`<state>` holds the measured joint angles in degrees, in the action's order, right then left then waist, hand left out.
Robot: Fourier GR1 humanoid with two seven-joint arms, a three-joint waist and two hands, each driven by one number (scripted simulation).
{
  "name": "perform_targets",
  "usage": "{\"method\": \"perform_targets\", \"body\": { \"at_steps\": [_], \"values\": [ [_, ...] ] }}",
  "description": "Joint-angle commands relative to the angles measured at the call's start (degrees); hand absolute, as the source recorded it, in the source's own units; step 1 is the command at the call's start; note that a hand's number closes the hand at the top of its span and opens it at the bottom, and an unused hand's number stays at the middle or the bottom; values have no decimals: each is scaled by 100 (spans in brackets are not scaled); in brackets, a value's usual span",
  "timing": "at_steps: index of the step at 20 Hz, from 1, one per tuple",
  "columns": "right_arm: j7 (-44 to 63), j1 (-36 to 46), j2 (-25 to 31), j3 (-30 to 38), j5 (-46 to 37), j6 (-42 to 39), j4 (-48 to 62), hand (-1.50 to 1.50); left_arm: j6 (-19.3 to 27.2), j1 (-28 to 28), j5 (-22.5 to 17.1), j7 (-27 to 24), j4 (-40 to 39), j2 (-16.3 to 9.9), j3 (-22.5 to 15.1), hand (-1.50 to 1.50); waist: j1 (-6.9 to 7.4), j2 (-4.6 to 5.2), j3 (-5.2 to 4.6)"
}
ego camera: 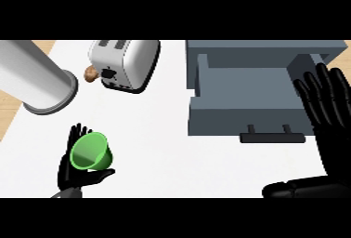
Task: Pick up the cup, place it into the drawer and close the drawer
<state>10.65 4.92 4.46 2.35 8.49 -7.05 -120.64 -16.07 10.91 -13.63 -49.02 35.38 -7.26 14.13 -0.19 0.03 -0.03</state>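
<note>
A green cup [90, 152] sits in my left hand [77, 174] at the lower left of the white counter, mouth tilted up toward the camera, with my fingers behind it and my thumb curled under its base. The grey drawer [240, 86] stands pulled open at the upper right, its inside bare, and its dark handle [271, 137] faces me. My right hand [328, 100] is held up with straight fingers over the drawer's right side, holding nothing.
A silver toaster [123, 62] lies at the back centre-left with a small brown item [90, 73] beside it. A large grey cylinder [34, 79] stretches across the upper left. Bare white counter [171, 153] lies between cup and drawer.
</note>
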Motion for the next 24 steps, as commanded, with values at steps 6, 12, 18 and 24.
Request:
{"method": "perform_targets", "body": {
  "at_steps": [6, 12, 18, 24],
  "values": [
    [159, 171, -45, -20, -21, 115, -21, -150, -933, 267, -197, -385, -260, -167, -19, 150, 9, 3, -2],
    [-237, -108, -59, -4, -74, -38, 46, -150, -294, 172, 152, -1213, -423, -4, -138, 150, 1, 0, 0],
    [33, 260, 117, 191, 95, -59, 160, -150, 76, 1015, 98, -1094, -826, -22, 22, 150, -18, 10, -2],
    [24, -2, 62, 190, 100, -37, 18, -150, 215, 436, -30, -795, 735, 137, -204, 150, 64, -28, 10]
  ]
}}
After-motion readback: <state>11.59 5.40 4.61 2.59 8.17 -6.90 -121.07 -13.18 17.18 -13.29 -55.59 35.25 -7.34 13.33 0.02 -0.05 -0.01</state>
